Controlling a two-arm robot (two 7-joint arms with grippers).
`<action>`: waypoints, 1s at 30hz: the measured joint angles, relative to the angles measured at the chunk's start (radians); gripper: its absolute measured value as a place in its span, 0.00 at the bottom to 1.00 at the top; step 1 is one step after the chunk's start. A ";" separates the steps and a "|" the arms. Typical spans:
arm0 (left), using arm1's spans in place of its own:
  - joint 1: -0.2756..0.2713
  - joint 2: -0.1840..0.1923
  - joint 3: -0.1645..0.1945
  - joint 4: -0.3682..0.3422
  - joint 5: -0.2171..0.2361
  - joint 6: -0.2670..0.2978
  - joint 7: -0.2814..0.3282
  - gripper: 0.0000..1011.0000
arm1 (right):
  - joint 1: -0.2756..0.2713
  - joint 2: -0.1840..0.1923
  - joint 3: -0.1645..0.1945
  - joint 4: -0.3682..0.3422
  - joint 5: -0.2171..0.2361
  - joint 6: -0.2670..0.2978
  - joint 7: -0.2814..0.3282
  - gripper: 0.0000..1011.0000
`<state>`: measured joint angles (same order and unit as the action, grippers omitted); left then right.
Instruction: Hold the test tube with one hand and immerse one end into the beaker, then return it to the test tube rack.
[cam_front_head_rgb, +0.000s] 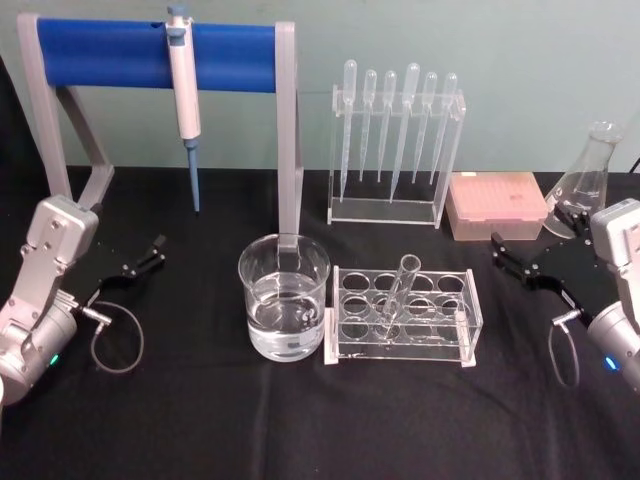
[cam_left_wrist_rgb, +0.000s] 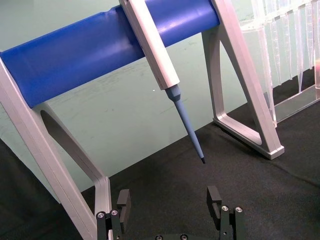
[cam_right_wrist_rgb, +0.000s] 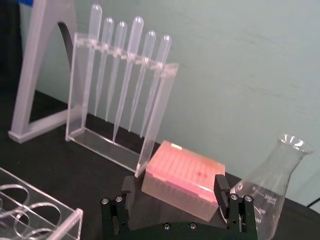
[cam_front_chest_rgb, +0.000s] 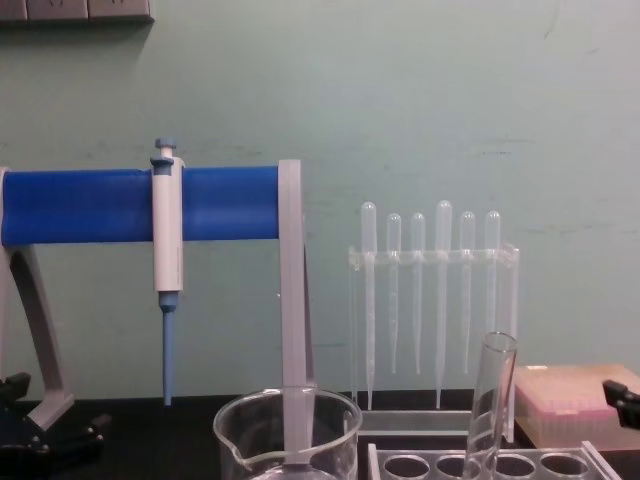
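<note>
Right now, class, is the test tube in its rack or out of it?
In. The test tube stands in a hole of the rack, leaning slightly, its open rim above the top plate.

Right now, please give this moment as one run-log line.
test tube: tilted in test tube rack | beaker: clear liquid inside | left gripper: open, empty | right gripper: open, empty

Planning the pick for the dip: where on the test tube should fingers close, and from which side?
Take the test tube by its upper part, above the rack, just below the rim. Likely come from the right with the open right gripper: the beaker stands at the rack's left end. The tube leans, so match its tilt.
</note>
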<state>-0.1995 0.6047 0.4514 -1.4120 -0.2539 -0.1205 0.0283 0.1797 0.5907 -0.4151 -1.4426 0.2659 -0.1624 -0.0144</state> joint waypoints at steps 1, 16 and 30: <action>0.000 0.000 0.000 0.000 0.000 0.000 0.000 0.99 | -0.002 0.001 0.004 -0.006 0.002 0.000 0.003 0.99; 0.000 0.000 0.000 0.000 0.000 0.000 0.000 0.99 | -0.073 0.125 0.070 -0.174 0.116 0.048 0.233 0.99; 0.000 0.000 0.000 0.000 0.000 0.000 0.000 0.99 | -0.049 0.222 0.052 -0.187 0.205 0.023 0.603 0.99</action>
<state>-0.1995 0.6047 0.4514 -1.4120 -0.2539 -0.1205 0.0283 0.1307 0.8127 -0.3629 -1.6300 0.4709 -0.1395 0.5886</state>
